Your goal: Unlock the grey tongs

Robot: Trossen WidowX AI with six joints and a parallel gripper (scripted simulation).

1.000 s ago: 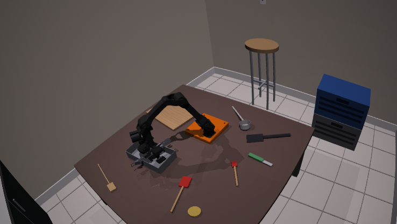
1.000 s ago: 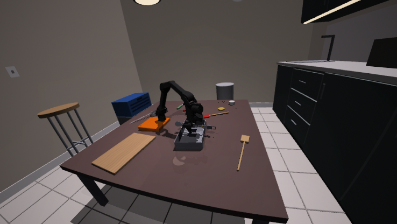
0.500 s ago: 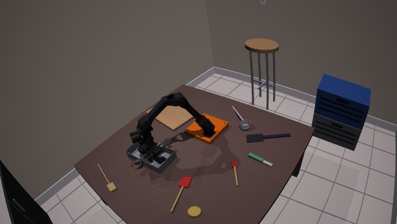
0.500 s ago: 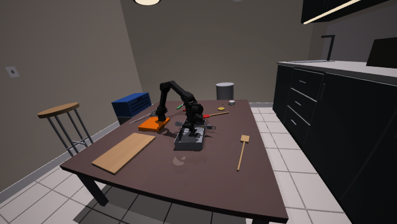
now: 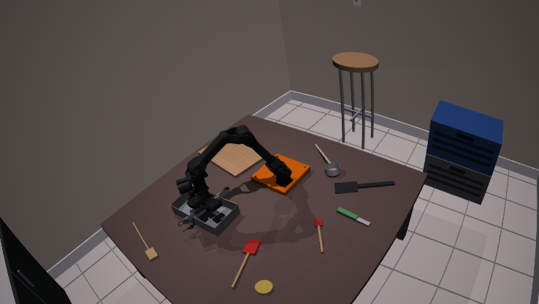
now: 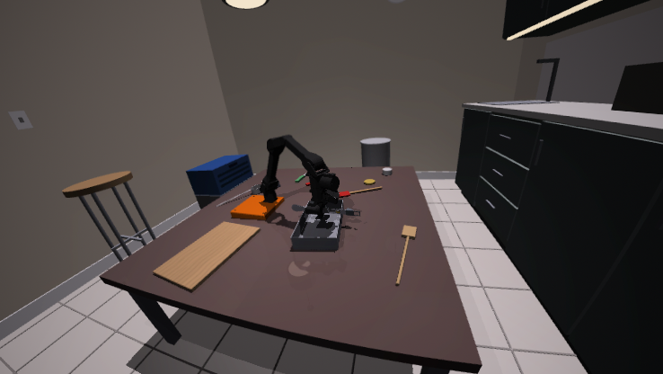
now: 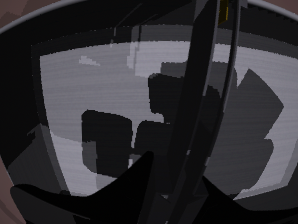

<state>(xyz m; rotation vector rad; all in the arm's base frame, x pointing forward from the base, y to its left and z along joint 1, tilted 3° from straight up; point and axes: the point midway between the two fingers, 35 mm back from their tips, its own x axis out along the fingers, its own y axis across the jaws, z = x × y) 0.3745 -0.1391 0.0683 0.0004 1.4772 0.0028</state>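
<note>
The grey tongs [image 5: 223, 193] [image 6: 297, 207] [image 7: 197, 75] lie across the roasting tin [image 5: 227, 223] [image 6: 315, 244] [image 7: 100, 75], with both ends out past its walls. My gripper [image 5: 204, 208] [image 6: 319, 212] [image 7: 162, 159] points down over the tin and is shut on the tongs, one finger on each side. The two tong arms run close together between the fingers, roughly level. In the wrist view a small yellow part shows at the far end of the tongs. The lock's state is not visible. The wooden board [image 5: 236, 159] [image 6: 208, 255] lies flat, apart from the tin.
The arm's orange base [image 5: 298, 169] [image 6: 251, 207] stands near the board. A metal ladle [image 5: 331, 169], black spatula [image 5: 345, 187], green-handled tool [image 5: 347, 213], red-headed spatula [image 5: 251, 246], yellow disc [image 5: 264, 286] and wooden spatula [image 5: 151, 253] [image 6: 409, 231] lie around the table.
</note>
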